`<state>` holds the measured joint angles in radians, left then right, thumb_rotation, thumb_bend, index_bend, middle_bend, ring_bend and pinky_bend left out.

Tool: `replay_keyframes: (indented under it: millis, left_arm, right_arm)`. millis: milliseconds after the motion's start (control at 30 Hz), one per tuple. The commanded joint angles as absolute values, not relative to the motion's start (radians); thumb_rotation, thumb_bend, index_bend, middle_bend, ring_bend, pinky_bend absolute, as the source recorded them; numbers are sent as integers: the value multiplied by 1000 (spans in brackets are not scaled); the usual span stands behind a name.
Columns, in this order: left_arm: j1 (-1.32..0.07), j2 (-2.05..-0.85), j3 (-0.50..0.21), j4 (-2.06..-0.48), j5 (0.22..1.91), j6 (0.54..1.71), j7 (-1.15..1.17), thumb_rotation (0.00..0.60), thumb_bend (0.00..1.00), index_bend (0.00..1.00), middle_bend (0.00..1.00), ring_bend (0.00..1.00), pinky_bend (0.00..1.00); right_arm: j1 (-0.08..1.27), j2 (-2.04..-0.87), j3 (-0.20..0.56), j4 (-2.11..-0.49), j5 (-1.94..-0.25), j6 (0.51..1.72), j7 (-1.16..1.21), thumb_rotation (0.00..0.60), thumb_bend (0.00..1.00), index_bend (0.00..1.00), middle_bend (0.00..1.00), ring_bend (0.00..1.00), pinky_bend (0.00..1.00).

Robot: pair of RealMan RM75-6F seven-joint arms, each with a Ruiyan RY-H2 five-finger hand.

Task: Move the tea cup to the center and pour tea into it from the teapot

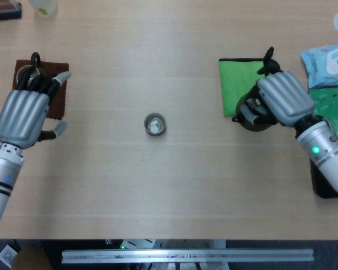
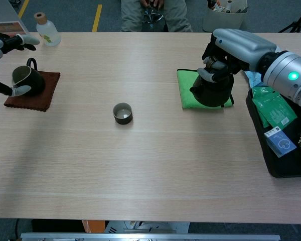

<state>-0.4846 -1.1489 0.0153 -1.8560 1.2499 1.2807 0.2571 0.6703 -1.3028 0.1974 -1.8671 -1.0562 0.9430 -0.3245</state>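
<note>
Right hand (image 2: 234,46) grips the black teapot (image 2: 211,89) from above, fingers wrapped round its top, carrying it over the near edge of the green cloth (image 1: 235,85); its spout points toward the table's middle. Left hand (image 1: 23,115) holds nothing, fingers spread, poised above the dark pitcher (image 2: 27,79) on the brown mat (image 2: 32,95) at the far left.

Nearest the robot lies bare tabletop. Further out, the tea cup (image 1: 155,124) stands upright near the center, mouth up, well apart from both hands, with open wood all round it. At the right edge a black tray (image 2: 271,156) holds packets. A small bottle (image 2: 46,29) stands at the far left edge.
</note>
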Motion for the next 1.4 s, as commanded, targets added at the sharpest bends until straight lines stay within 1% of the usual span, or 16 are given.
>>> replay_keyframes:
  millis: [33,533,933,1400]
  left_arm:
    - [-458,-1130,25,-1875,1281,1304,243,600,246,103,194,173,70]
    - [-391,-1094,22,-1918,1368,1341,228,600,246,106,202,173,70]
    - [-368,-1093,14,-1936,1397,1332,245,600,246,106,203,173,70]
    - [-334,-1081,4,-1942,1428,1343,223,600,246,106,203,173,70]
  right_arm:
    - [708,-1351,206,-1836,-1011,932,-359,589,395,977,954,909,232]
    - [832,-1520,235,-1721,-873,935,-442,591,396,977,954,909,232]
    - [926,-1609,252,-1658,-785,935,-518,590,396,977,953,909,232]
    - [1044,-1741,273,-1531,-688,923,-591,599,395,977,954,909,232]
